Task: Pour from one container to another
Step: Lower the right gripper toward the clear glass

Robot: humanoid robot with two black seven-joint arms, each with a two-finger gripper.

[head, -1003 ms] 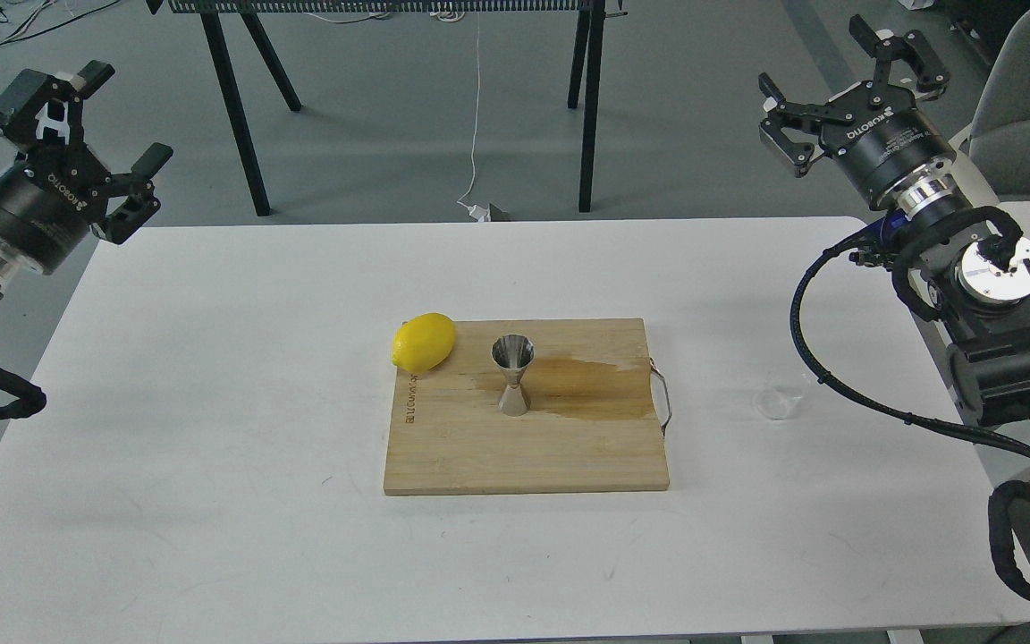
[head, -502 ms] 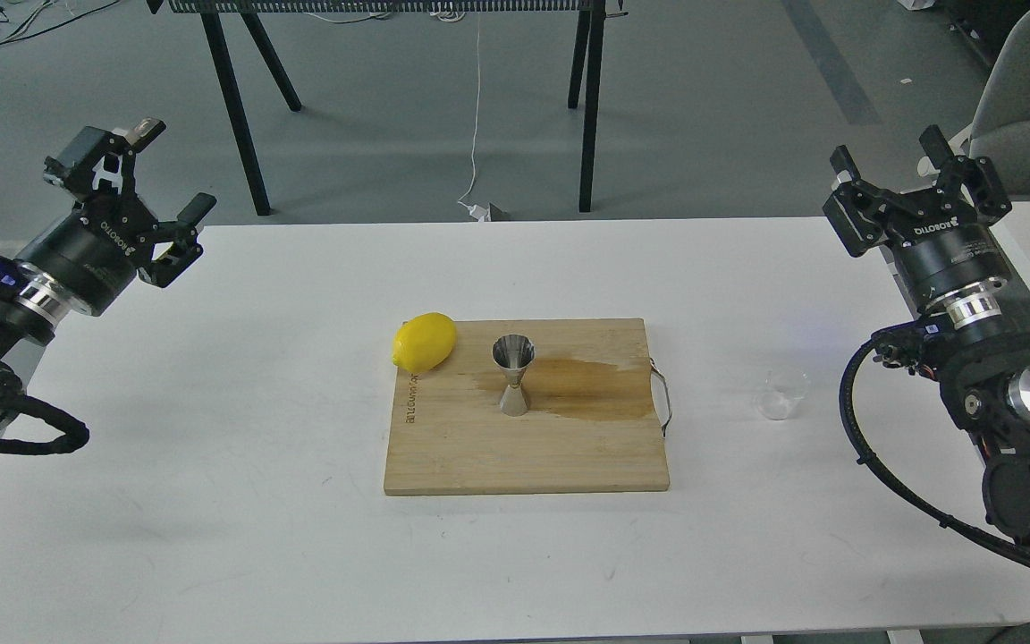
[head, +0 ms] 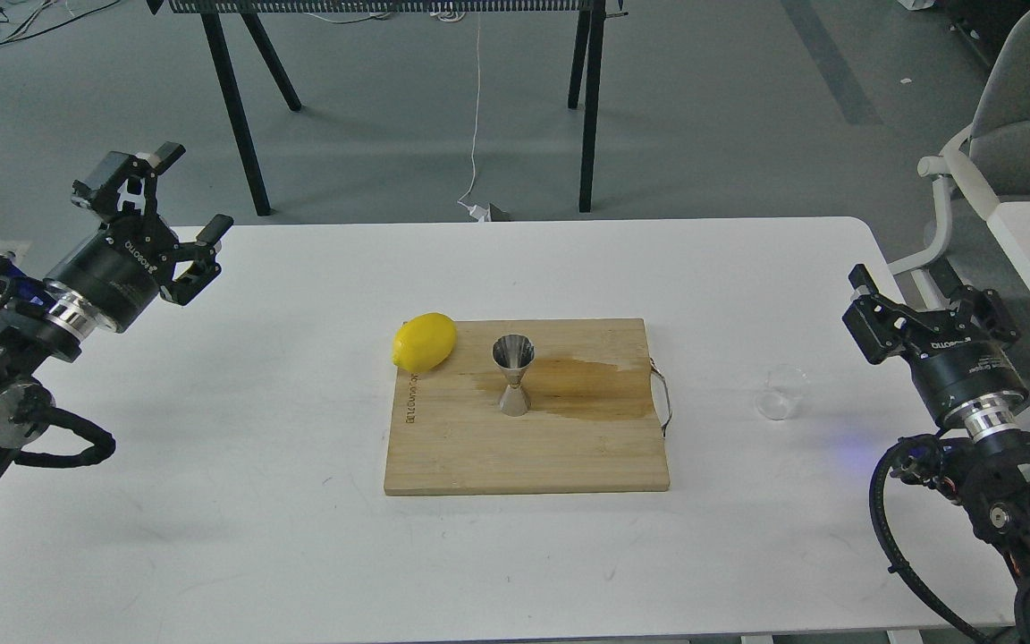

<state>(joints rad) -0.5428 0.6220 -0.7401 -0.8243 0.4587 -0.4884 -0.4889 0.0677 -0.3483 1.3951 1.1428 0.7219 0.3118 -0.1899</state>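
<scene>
A small clear glass cup (head: 781, 392) stands upright on the white table (head: 256, 447), right of the cutting board. The steel jigger (head: 513, 373) stands upright on the wooden cutting board (head: 524, 447), near its middle. My right gripper (head: 926, 304) hangs open to the right of the cup, apart from it, with nothing between its fingers. Far to the left, my left gripper (head: 177, 195) is open and empty above the table's left edge, well away from both containers.
A yellow lemon (head: 424, 342) lies on the board's back left corner. A dark wet stain (head: 591, 386) spreads on the board right of the jigger. A grey chair (head: 1016, 134) stands at the back right, black table legs (head: 238, 116) behind.
Both arms have come down. The right gripper dropped from high at the back right to a lower height beside the cup. The left gripper moved right and lower.
</scene>
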